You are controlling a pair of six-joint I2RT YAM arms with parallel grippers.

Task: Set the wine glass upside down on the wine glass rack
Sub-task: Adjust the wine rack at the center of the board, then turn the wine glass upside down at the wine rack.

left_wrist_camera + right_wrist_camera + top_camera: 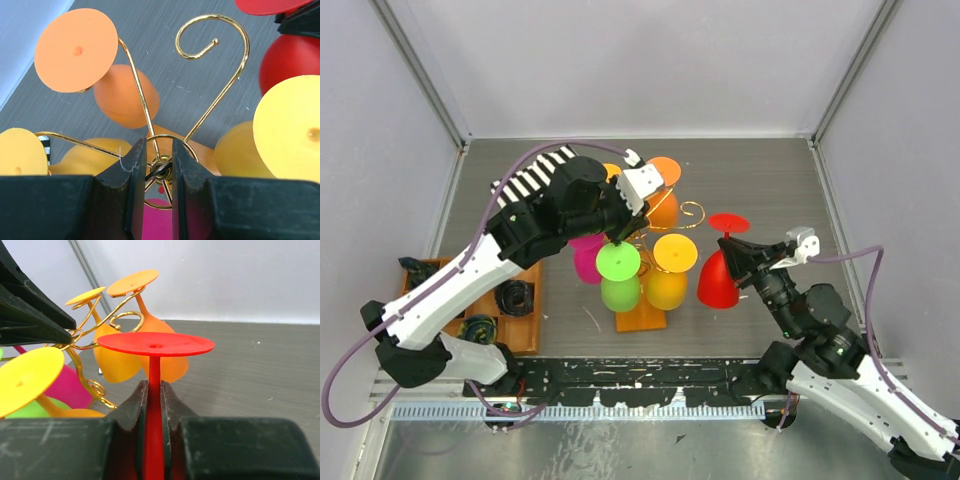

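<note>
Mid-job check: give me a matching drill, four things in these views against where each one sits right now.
Things:
1. red wine glass
2. orange wine glass
3. wine glass rack
4. bare curled arm

States:
A. hangs upside down from a rack arm
B. carries nothing
C. stem clamped in the right tool
D. centre pinched by the left tool

Pairs: 1-C, 2-A, 3-D, 4-B.
</note>
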